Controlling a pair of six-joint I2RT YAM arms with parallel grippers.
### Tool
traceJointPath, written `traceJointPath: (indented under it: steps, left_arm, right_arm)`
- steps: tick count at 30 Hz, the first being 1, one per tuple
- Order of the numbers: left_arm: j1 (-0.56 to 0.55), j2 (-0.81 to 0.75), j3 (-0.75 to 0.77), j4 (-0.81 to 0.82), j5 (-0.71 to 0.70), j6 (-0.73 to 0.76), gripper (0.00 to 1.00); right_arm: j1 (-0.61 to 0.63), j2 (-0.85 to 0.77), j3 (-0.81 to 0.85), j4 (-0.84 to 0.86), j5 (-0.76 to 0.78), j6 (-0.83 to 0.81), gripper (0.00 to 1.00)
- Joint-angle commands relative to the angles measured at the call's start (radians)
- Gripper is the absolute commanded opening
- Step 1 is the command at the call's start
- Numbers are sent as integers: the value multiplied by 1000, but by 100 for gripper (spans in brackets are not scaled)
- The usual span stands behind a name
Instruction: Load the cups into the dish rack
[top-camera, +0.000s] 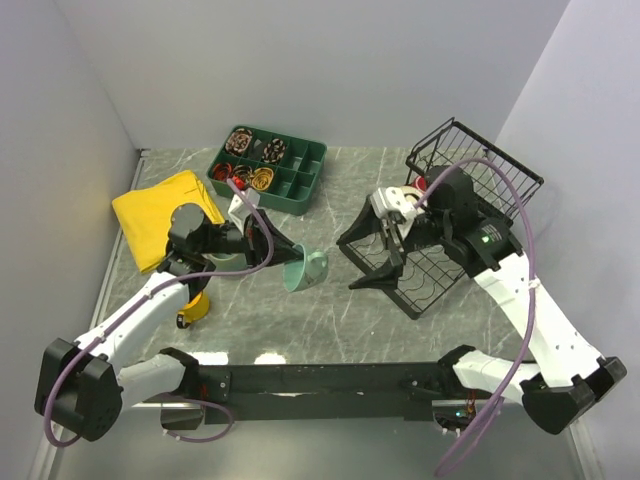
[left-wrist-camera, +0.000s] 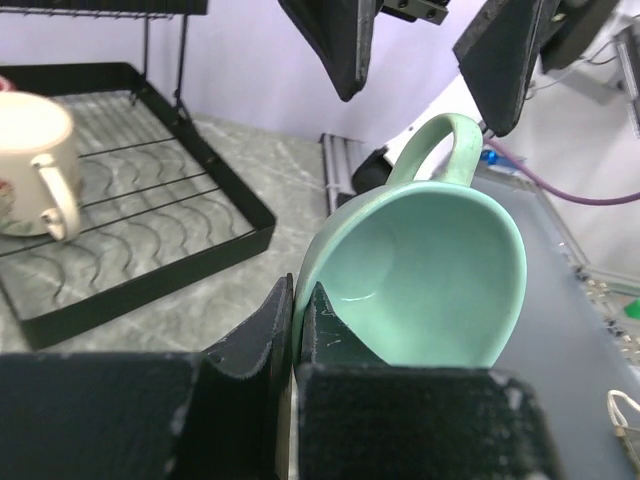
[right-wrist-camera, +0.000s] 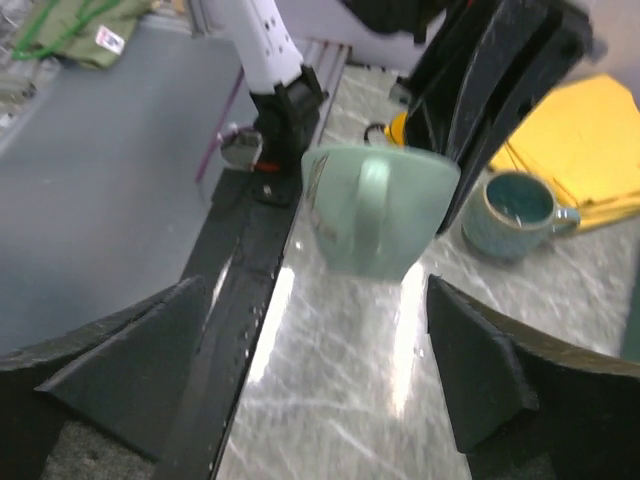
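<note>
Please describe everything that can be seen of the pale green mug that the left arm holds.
The pale green mug looks like glossy ceramic, the same mint colour inside and out, and it is empty. It has one loop handle and a faint print on its side. The left pincer is shut on its rim, opposite the handle, holding it tipped on its side, apparently clear of the marble table.
</note>
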Motion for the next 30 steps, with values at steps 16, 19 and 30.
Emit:
traceJointPath:
  steps: [16, 19, 30]
  left_arm:
    - [-30, 17, 9, 301, -69, -201, 1]
    - [-30, 20, 2, 346, -80, -234, 1]
    - [-30, 29, -30, 436, -132, -297, 1]
  right_arm:
    - [117, 81, 63, 367, 125, 382, 69]
    - [128, 95, 80, 376, 138, 394, 64]
    - [140, 114, 93, 410, 158, 436, 39]
